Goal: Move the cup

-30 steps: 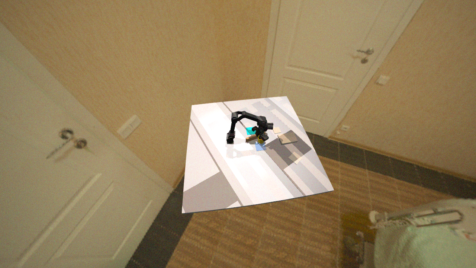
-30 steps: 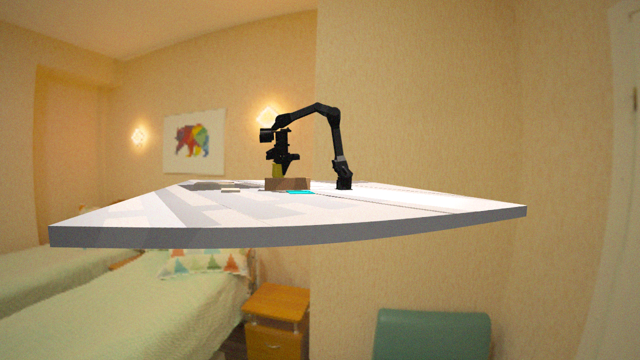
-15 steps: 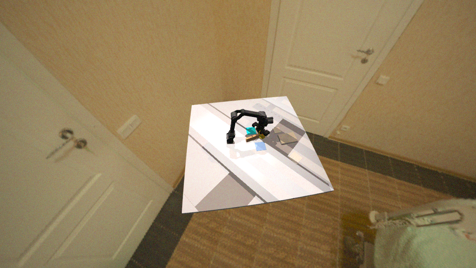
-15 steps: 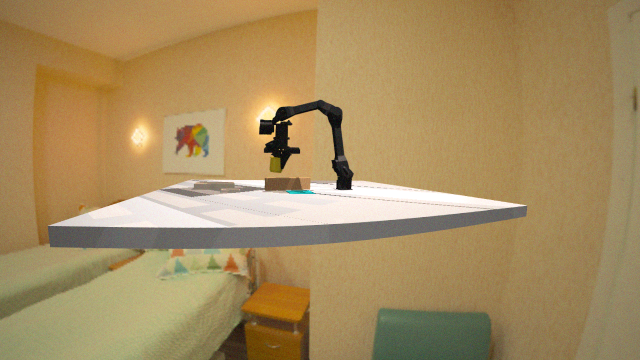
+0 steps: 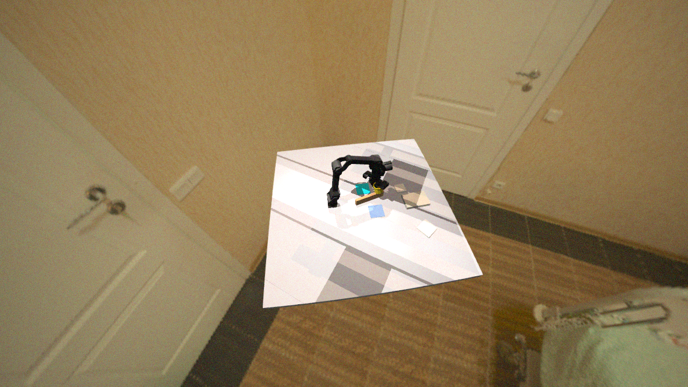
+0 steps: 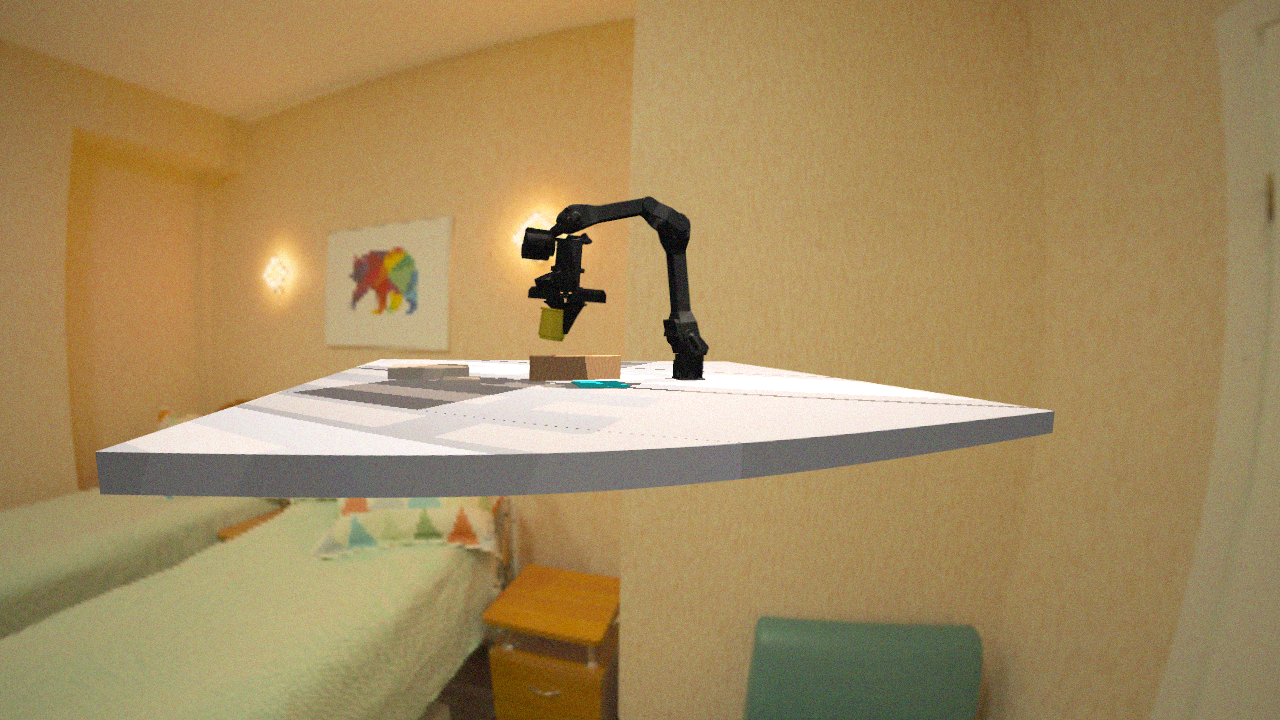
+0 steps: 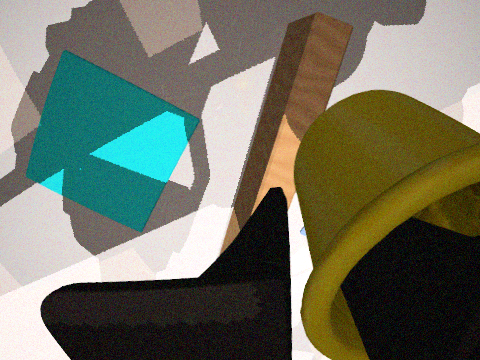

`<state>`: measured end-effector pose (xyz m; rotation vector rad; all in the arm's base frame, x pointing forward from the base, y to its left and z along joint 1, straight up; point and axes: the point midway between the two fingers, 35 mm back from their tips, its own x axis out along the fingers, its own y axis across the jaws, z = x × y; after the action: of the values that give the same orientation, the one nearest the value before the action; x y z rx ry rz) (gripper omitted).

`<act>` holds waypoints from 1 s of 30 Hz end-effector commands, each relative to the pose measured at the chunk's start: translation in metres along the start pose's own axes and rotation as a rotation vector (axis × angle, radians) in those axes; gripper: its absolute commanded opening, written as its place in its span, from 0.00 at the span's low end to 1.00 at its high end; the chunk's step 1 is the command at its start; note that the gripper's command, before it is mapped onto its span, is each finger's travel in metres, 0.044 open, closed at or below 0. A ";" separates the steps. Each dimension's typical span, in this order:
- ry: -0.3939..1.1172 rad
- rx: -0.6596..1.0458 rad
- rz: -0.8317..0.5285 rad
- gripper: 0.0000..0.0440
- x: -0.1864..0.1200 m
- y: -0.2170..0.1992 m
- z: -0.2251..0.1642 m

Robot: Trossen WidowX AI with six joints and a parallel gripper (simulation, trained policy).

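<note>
Yellow cup (image 5: 378, 189) (image 6: 551, 324) (image 7: 360, 145) hung aloft, slightly tilted, your gripper (image 5: 376, 181) (image 6: 563, 320) (image 7: 296, 197) clamped on its wall; you could not make out marbles. Below, you had 1 wooden bar (image 5: 366, 198) (image 6: 574, 368) (image 7: 305, 85) between 2 pads, teal (image 5: 362, 188) (image 6: 601, 384) (image 7: 110, 145) and blue (image 5: 375, 210), all on the white table (image 5: 307, 259) (image 6: 572, 474).

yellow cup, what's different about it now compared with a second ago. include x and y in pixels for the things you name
The yellow cup (image 5: 378, 190) (image 6: 551, 324) (image 7: 355, 140) has risen and, in the top view, shifted up the picture, away from the blue pad (image 5: 375, 211) (image 7: 303, 231). The claw (image 5: 375, 182) (image 6: 562, 325) (image 7: 296, 197) had it before and has it now; nothing was let go. The wooden block (image 5: 365, 199) (image 6: 572, 368) (image 7: 305, 85) and both pads stayed put.
</note>
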<state>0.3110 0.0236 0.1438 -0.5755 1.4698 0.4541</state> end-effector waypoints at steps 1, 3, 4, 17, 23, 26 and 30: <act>-0.013 -0.005 -0.011 0.00 -0.002 0.008 0.005; -0.020 -0.012 -0.014 0.00 -0.003 0.013 0.009; -0.023 -0.016 -0.015 0.00 -0.003 0.016 0.010; -0.056 -0.056 -0.023 0.00 0.000 0.056 0.026; -0.067 -0.070 -0.023 0.00 0.004 0.075 0.029; -0.071 -0.075 -0.022 0.00 0.007 0.084 0.030; -0.074 -0.079 -0.021 0.00 0.012 0.095 0.030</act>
<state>0.2803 0.1127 0.1268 -0.6315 1.3829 0.5196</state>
